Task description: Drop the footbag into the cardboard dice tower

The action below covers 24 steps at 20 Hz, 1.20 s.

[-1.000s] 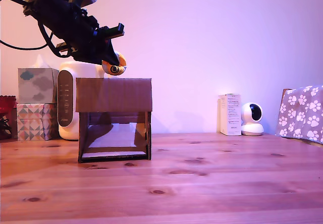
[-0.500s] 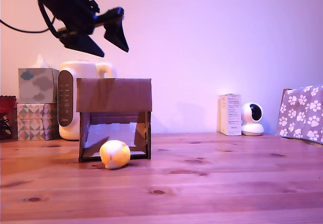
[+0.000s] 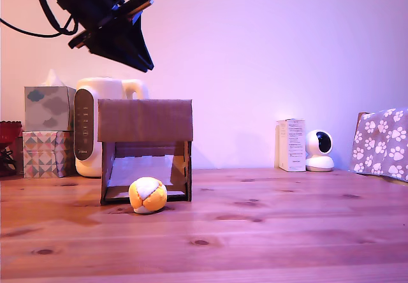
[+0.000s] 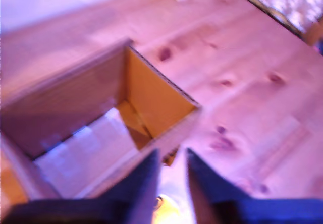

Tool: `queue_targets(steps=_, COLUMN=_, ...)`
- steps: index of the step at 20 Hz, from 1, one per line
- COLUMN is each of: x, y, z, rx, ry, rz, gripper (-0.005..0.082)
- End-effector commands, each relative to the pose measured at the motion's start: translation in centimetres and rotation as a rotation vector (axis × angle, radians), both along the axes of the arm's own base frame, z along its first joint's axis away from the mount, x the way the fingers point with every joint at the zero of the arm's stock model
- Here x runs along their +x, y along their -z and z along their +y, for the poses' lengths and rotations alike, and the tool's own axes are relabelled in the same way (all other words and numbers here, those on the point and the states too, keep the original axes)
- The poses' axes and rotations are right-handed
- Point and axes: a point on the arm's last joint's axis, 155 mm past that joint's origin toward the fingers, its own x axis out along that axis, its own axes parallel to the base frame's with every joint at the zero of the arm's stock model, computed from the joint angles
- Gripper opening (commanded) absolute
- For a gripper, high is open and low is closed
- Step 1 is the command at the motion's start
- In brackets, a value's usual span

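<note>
I see the gripper (image 3: 145, 63) hanging high above the tower (image 3: 145, 150), toward the exterior view's left, tilted down. In the wrist view its two dark fingers (image 4: 139, 183) stand a little apart with a narrow gap between them, and nothing is held there.

The footbag (image 3: 147, 195) lies on the wooden table (image 3: 268, 225), right in front of the tower's lower opening, touching or almost touching its front edge. A white panel faces up and forward, orange-yellow panels around it. From the wrist I can make out only a yellowish blur (image 4: 169, 210) in the gap between the fingers, probably the same ball, but that picture is too smeared to be sure.

The wrist view looks down into the tower's open top: bare cardboard walls and a pale sloping floor inside.

Behind the tower stands a white appliance (image 3: 89, 127), and at the exterior view's far left two tissue boxes (image 3: 46, 130) are stacked. Well off to the right sit a white carton (image 3: 291, 145), a small round camera (image 3: 318, 150) and a paw-print cloth (image 3: 382, 143).
</note>
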Motion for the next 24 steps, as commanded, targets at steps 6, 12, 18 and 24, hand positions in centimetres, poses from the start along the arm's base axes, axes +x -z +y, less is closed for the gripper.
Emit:
queue_targets(steps=6, x=-2.6, y=0.9, z=0.3, rx=-0.036, ry=0.030, rz=-0.042, gripper=-0.0024)
queue_targets(steps=12, x=-6.8, y=2.5, z=1.5, rx=-0.093, ry=0.041, rz=-0.095, gripper=-0.0024)
queue_targets(steps=18, x=-11.1, y=4.1, z=3.5, rx=-0.126, ry=0.023, rz=-0.168, gripper=-0.0024)
queue_targets(steps=24, x=-13.9, y=5.5, z=5.9, rx=-0.122, ry=-0.050, rz=-0.151, gripper=-0.0024)
